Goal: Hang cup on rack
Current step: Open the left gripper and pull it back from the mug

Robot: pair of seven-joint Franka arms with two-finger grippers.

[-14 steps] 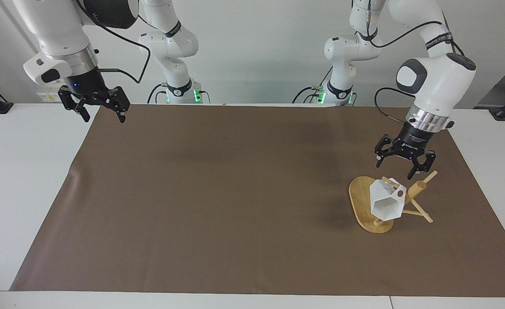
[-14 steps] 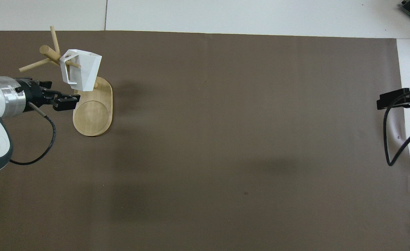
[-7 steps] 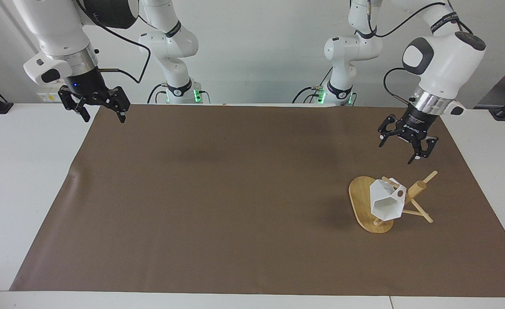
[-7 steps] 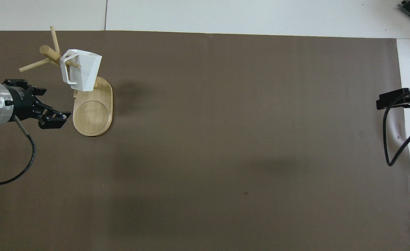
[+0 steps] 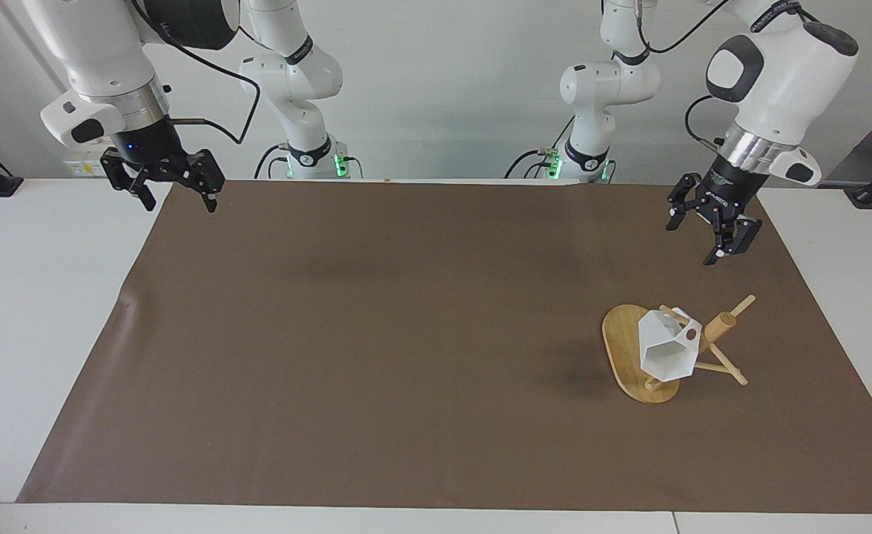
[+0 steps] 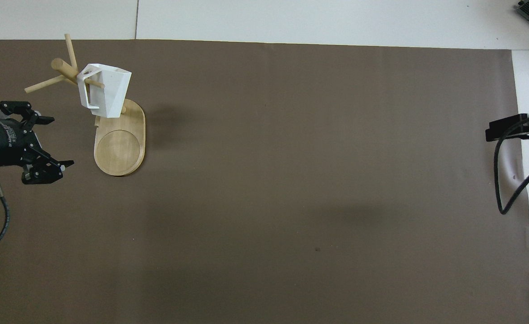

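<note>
The white faceted cup hangs by its handle on a peg of the bamboo rack, mouth tilted sideways above the oval base. In the overhead view the cup hangs over the rack's base. My left gripper is open and empty, raised over the mat on the robots' side of the rack and clear of it; it also shows in the overhead view. My right gripper is open and empty and waits above the mat's side edge at the right arm's end; it also shows in the overhead view.
A brown mat covers most of the white table. The rack stands on it toward the left arm's end. A black cable hangs from the right arm over the mat's edge.
My left gripper has risen and drawn back from the rack toward the robots. The cup stays hanging on the peg. The right arm has not moved.
</note>
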